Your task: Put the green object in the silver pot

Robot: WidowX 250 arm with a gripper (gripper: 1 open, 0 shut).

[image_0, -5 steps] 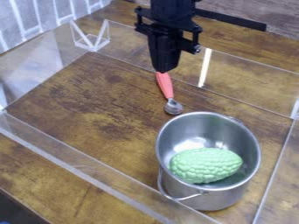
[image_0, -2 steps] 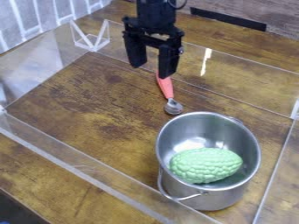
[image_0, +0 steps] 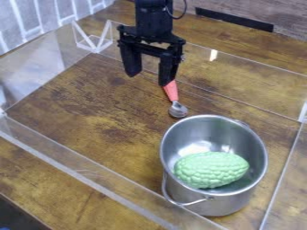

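The green object (image_0: 213,169), a light green bumpy oval lump, lies inside the silver pot (image_0: 182,145) at the lower right. The pot is round shiny steel with a thin wire handle at its front. My gripper (image_0: 150,68) hangs above the wooden table to the upper left of the pot, pointing down. Its two black fingers stand wide apart with nothing between them. It is well clear of the pot and the green object.
A red-handled spoon (image_0: 173,95) lies just behind the pot, below my gripper. Clear acrylic walls (image_0: 72,153) fence the wooden table. A black strip (image_0: 210,67) and a clear triangular stand (image_0: 92,38) sit at the back.
The gripper went from shut to wide open. It also shifted left in the view and rolled a little about its vertical axis. The green object stayed in the pot.
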